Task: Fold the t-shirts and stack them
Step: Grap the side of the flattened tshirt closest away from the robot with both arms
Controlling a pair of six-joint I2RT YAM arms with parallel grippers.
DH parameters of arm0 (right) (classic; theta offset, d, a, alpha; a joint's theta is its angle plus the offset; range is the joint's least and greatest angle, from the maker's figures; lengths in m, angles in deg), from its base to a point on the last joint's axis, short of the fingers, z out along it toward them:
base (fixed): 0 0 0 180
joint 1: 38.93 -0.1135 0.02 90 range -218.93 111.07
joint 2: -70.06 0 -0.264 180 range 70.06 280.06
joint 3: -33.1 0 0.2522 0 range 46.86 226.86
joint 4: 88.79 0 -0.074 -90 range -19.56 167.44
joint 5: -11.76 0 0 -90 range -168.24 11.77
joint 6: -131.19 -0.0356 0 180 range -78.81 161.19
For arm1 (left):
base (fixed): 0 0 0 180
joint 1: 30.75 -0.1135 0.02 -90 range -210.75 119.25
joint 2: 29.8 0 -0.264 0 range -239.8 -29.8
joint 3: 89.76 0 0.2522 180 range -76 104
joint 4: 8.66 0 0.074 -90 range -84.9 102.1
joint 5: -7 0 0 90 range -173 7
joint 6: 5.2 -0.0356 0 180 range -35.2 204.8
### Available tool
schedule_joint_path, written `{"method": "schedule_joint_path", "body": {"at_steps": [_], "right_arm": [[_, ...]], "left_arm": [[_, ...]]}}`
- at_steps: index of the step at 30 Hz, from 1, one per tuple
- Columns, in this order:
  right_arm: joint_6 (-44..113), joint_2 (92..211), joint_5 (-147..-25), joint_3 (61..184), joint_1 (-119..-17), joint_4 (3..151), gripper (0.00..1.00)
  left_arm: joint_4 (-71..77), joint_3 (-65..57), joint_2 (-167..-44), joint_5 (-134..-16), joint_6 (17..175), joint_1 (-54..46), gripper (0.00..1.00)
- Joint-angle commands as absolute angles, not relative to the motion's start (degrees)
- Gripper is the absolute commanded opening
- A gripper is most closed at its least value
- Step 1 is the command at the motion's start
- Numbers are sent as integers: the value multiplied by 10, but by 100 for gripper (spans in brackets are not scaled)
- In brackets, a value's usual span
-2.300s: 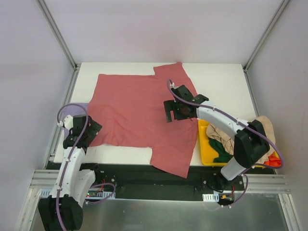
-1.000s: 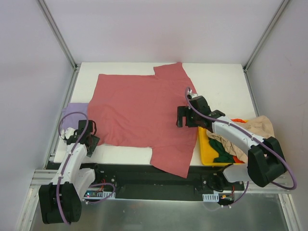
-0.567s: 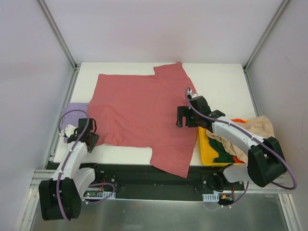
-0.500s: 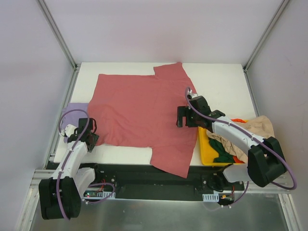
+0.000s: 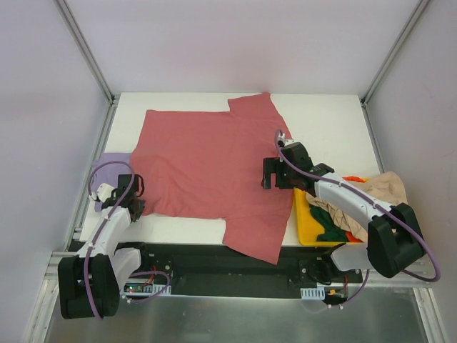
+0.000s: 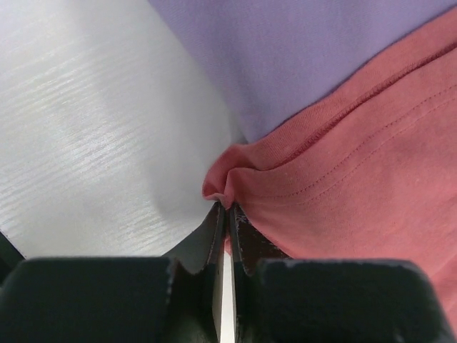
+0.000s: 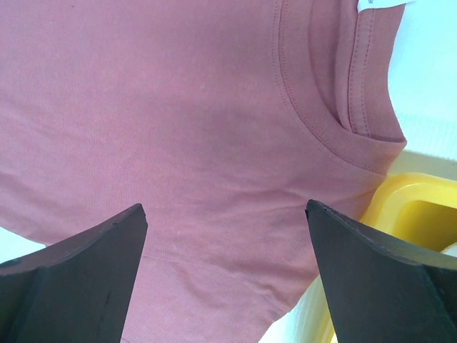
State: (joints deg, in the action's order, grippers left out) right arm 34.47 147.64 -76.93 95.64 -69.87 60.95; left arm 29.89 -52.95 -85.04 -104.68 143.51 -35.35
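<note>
A large dusty pink-red t-shirt lies spread flat across the white table, one sleeve hanging over the near edge. At its near left hem corner, my left gripper is shut, pinching a small bunched fold of the pink-red fabric. Under that corner lies a lavender-purple t-shirt. My right gripper hovers open over the shirt beside its collar, with nothing between the fingers. A white tag shows at the neck.
A yellow bin stands at the table's right near edge with beige, green and orange-red tees piled in it. Metal frame posts rise at the table's back corners. Bare white table shows at the back right.
My left gripper moved in to the pink-red shirt's near left hem corner and shut on it. The right arm has held still for the last second after shifting right earlier.
</note>
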Motion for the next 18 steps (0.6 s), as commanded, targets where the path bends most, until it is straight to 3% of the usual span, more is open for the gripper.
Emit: {"method": "schedule_joint_path", "body": {"at_steps": [1,18], "right_arm": [[349,1473,-760,956,-697,608,96],[354,1413,-772,938,-712,585,96]], "left_arm": [[302,-534,-853,-1060,1425,-359,0],[355,-505,-716,-1047,1401,-359,0]]}}
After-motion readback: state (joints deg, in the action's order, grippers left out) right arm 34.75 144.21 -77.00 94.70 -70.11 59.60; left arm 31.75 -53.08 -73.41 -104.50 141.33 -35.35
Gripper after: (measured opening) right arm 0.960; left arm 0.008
